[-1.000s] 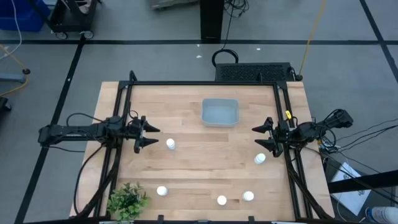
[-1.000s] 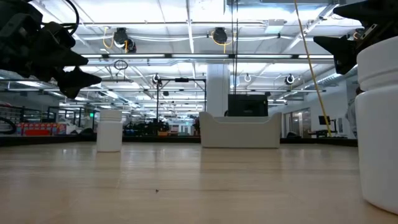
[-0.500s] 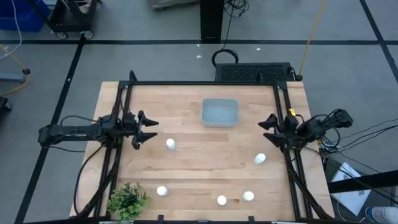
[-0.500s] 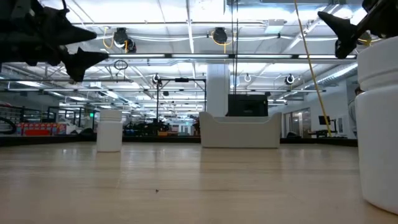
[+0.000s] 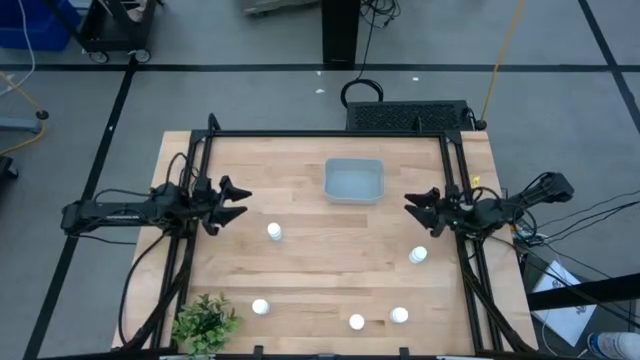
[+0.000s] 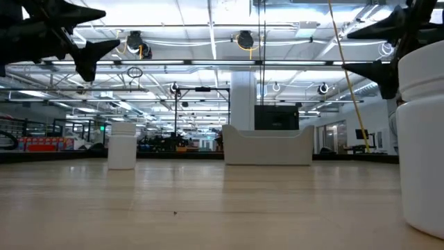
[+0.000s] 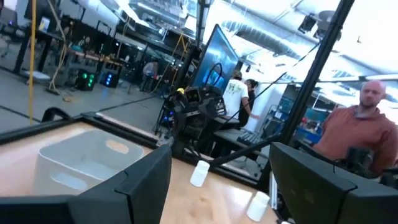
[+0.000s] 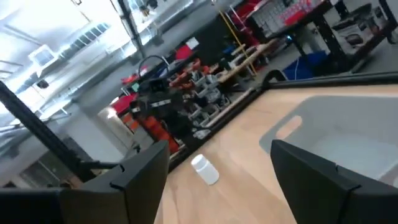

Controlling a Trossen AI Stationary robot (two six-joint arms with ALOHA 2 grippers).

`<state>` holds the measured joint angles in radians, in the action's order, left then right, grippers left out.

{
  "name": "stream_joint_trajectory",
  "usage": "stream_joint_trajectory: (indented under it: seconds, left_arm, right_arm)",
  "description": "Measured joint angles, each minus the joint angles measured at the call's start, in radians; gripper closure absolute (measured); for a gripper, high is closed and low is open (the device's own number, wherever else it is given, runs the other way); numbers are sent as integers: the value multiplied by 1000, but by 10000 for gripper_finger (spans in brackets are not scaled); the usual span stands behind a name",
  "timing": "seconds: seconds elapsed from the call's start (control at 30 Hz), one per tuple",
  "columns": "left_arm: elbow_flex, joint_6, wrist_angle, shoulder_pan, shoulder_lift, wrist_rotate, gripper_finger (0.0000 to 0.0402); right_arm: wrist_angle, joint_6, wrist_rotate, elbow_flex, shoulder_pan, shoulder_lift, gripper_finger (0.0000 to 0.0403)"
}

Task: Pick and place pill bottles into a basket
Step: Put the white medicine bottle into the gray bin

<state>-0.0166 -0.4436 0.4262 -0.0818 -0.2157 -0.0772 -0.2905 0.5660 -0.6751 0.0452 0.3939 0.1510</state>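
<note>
Five pill bottles [image 5: 274, 231] lie scattered outside the basket [image 5: 353, 181] (both grippers agape).

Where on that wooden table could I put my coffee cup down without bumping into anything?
The widest bare patch is mid-table, bordered by the basket, the bottle near the left tool and the bottle under the right tool. The front edge is crowded: plant and three bottles.

White pill bottles [image 5: 274, 231]; grey-blue basket [image 5: 353, 181]; green plant [image 5: 205, 322]; light wood table [image 5: 320, 270].
</note>
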Motion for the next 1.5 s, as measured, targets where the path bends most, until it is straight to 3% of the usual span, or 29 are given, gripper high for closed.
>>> stream_joint_trajectory:
  seconds: [0.17,0.33,0.6,0.87,1.2,1.37,1.5]
  left_arm:
    - [0,24,14,0,0,1,128]
    - [0,32,5,0,-5,46,128]
    - [0,38,4,0,-23,132,128]
    - [0,19,5,0,-27,131,128]
    - [0,20,2,0,-27,131,128]
    - [0,25,2,0,-27,131,128]
    - [0,31,2,0,-27,131,128]
  right_arm:
    - [-131,-147,143,10,0,60,131]
    - [-88,-201,182,99,1,156,131]
    - [274,-141,209,421,1,379,131]
    - [645,13,213,709,1,591,131]
    - [1136,359,344,971,1,842,131]
    - [1350,581,489,1010,1,921,131]
    - [1440,669,553,1001,3,961,131]
